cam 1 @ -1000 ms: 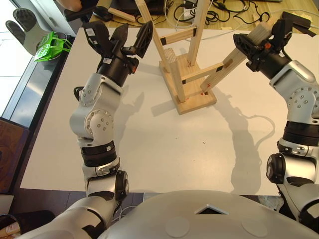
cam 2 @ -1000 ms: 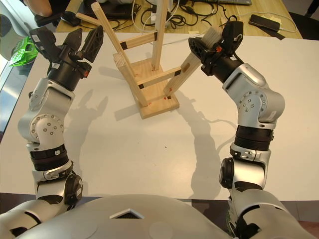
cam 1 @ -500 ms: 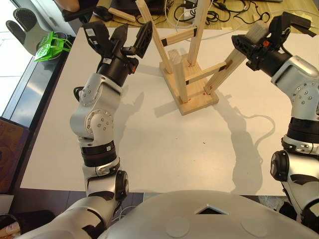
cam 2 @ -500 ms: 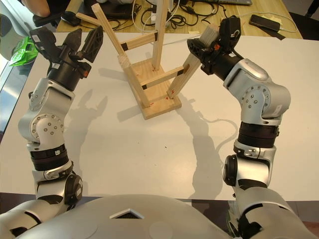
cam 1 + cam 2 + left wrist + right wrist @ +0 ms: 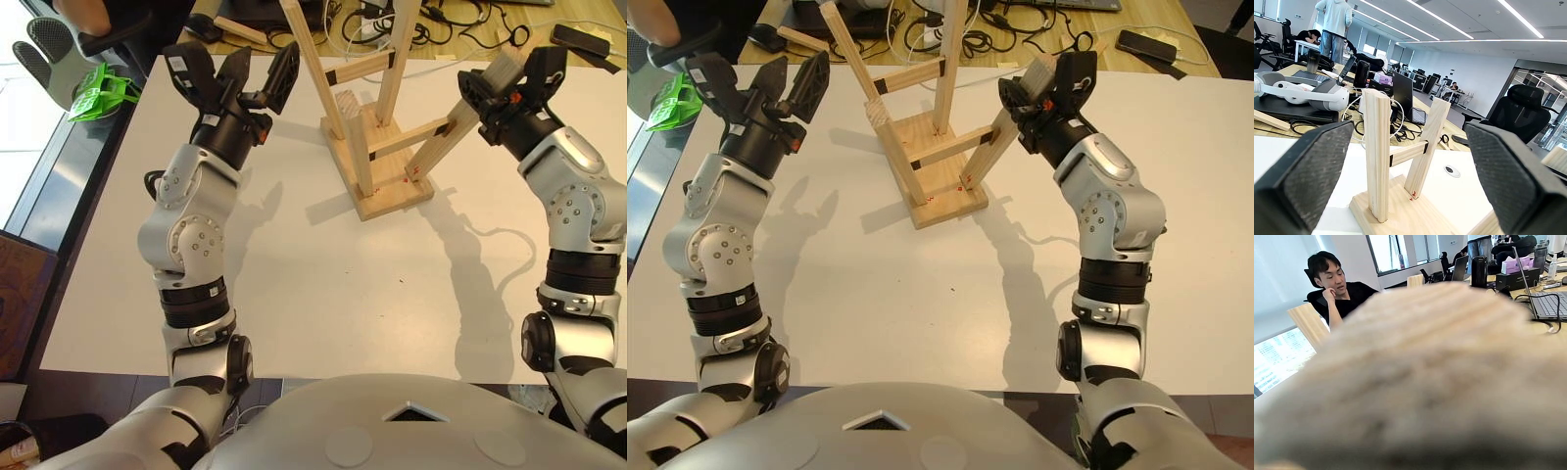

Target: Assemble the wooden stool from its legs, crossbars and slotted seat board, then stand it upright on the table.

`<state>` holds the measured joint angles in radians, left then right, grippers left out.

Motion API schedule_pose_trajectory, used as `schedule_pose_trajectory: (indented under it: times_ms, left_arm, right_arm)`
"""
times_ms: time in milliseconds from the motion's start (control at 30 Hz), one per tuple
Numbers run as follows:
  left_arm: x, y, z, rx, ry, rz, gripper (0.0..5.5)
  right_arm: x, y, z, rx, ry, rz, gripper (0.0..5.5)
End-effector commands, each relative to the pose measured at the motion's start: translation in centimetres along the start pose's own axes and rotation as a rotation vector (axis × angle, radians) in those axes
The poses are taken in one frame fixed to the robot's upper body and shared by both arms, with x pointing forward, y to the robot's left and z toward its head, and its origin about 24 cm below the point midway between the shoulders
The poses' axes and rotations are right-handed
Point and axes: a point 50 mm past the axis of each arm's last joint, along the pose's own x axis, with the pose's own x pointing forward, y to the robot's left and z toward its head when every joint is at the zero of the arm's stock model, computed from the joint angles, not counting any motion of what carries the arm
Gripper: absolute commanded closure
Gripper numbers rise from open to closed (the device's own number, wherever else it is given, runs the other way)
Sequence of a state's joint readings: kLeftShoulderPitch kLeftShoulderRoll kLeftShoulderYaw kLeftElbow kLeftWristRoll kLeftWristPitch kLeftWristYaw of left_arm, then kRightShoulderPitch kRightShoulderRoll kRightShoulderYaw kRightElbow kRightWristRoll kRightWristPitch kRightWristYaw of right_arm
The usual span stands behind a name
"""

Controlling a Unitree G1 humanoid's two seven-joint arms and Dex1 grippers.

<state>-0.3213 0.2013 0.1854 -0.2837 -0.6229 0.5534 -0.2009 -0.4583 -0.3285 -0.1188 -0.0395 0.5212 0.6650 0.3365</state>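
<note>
Here the right hand (image 5: 1046, 88) apparently clamps a stool leg (image 5: 982, 162); left hand (image 5: 245, 78) gapes, empty.

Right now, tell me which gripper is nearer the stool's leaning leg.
Right. The right gripper clamps the leaning leg at its top; the left gripper hovers open beside the stool.

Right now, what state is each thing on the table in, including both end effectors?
Stool, upside down, seat board on the table, legs pointing up.
Right-hand leg, tilted, top end gripped.
Left end effector, open, apart from the stool.
Right end effector, shut on the right-hand leg.
</note>
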Motion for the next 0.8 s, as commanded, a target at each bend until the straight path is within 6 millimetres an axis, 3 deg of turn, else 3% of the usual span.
schedule_pose_trajectory:
  times_ms: [33,500,800]
  left_arm:
    - [0.2,0.0,0.1,0.006,-0.005,0.006,1.34]
    - [0.2,-0.1,0.1,0.000,-0.006,0.007,1.34]
    - [0.2,-0.2,0.1,-0.004,-0.011,0.009,1.34]
  right_arm:
    - [-0.3,-0.6,-0.7,0.006,0.054,-0.013,4.51]
    - [-0.1,-0.8,1.4,0.036,-0.046,0.009,2.21]
    - [-0.1,-1.1,4.7,0.067,-0.187,0.032,2.15]
